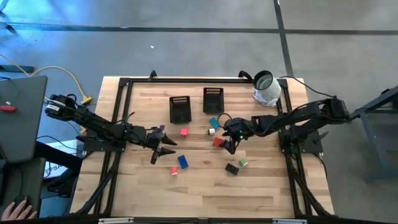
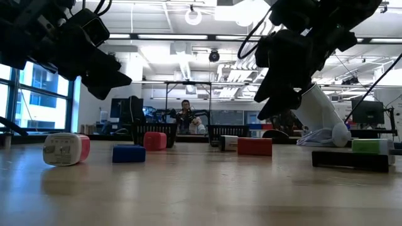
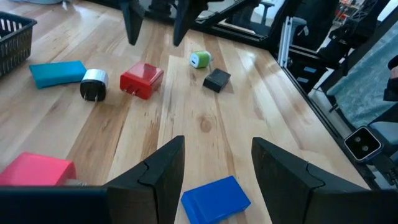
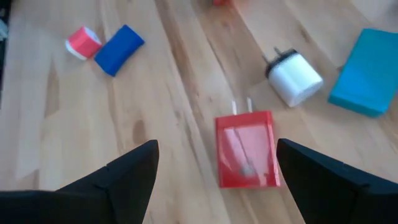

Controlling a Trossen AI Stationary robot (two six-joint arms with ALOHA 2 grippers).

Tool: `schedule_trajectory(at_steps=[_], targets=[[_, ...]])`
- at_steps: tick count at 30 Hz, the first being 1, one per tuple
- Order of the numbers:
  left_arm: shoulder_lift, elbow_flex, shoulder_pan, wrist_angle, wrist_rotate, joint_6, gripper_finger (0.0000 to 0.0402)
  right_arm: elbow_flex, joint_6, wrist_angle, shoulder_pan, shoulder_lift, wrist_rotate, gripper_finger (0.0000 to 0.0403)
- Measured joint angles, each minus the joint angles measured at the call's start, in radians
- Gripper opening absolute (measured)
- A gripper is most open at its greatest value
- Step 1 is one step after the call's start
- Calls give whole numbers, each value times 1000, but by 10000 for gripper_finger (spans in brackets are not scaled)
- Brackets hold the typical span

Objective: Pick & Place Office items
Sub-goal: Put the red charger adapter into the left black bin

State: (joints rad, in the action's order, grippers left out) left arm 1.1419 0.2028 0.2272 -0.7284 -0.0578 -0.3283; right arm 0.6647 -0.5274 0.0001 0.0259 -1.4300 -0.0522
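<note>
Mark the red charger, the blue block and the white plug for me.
red charger (image 4: 247,157): right wrist view, middle of its flat top face.
blue block (image 3: 215,199): left wrist view, centre of its top face.
white plug (image 4: 295,79): right wrist view, on its white body, behind the prongs.

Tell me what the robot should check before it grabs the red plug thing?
1. Right gripper open wide enough: ok, its two fingers stand well apart.
2. Red charger lined up between those fingers: ok, it lies just ahead of the gap in the right wrist view.
3. Neighbours out of the way: ok, the white plug and teal block lie apart from the red charger.
4. Right gripper low enough to grab: not ok, the low view shows it above the table.
5. Left gripper clear of the right arm: ok, it is open and empty above the blue block.
6. Mesh trays free to receive: cannot tell.
</note>
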Motion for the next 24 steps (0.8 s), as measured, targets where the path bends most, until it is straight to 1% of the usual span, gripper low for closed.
schedule_trajectory(at_steps=[9, 13, 18, 24], targets=[[0, 0, 0, 0, 0, 0, 181, 0, 9, -3, 39, -1, 101, 314], [0, 0, 0, 0, 0, 0, 181, 0, 21, -15, 49, -20, 136, 314], [0, 0, 0, -3, 0, 0, 181, 12, 30, -14, 53, -58, 128, 314], [1, 0, -3, 4, -1, 0, 181, 62, 60, -13, 53, -126, 121, 314]])
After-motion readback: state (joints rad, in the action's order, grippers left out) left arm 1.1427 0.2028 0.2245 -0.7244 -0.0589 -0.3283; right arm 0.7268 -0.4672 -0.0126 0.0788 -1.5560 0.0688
